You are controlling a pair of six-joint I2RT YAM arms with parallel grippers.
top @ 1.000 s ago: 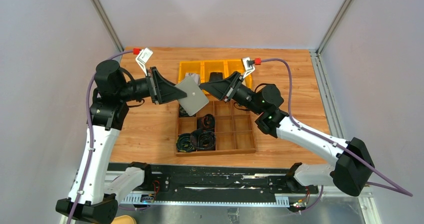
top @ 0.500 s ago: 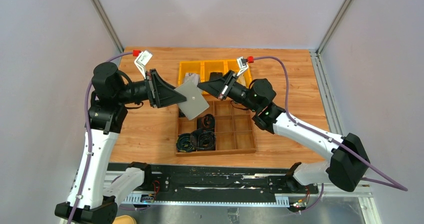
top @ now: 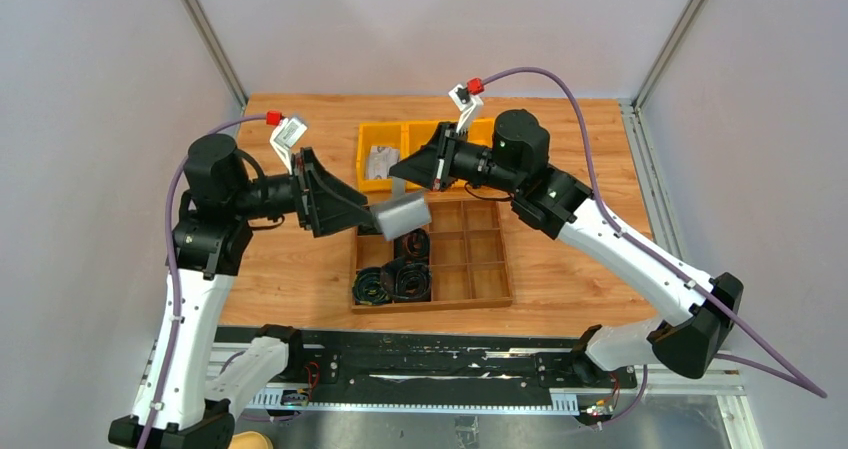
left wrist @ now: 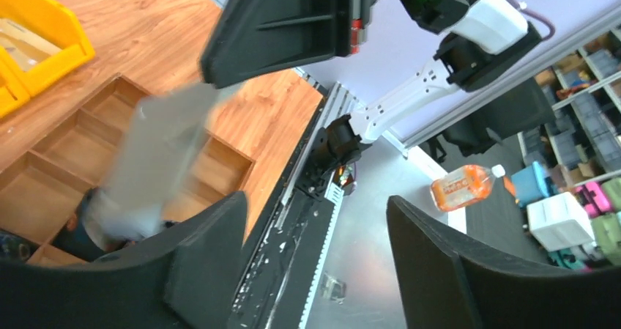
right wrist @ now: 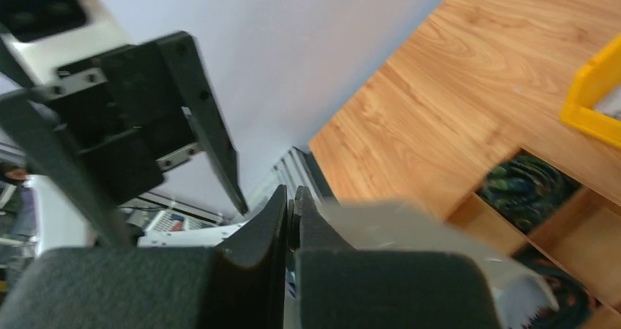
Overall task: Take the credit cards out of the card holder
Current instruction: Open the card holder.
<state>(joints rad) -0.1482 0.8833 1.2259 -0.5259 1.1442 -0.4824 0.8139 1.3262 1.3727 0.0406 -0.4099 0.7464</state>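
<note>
The grey card holder (top: 400, 212) hangs in the air over the wooden tray, blurred by motion. It also shows in the left wrist view (left wrist: 157, 160) and the right wrist view (right wrist: 410, 234). My right gripper (top: 392, 181) is shut on its top edge, with a thin layer pinched between the fingers (right wrist: 291, 193). My left gripper (top: 368, 214) is open and empty (left wrist: 315, 201), with the holder just outside its left finger. No credit cards show apart from the holder.
A wooden divided tray (top: 480, 269) holds coiled black cables (top: 395, 274) in its left cells. Yellow bins (top: 385, 144) stand behind it, one with a pale item (top: 380, 159). A yellow bin corner shows in the left wrist view (left wrist: 44, 21).
My left gripper has opened and let go of the holder. My right gripper has turned. The holder has tipped over and now hangs from the right gripper, lower and blurred.
</note>
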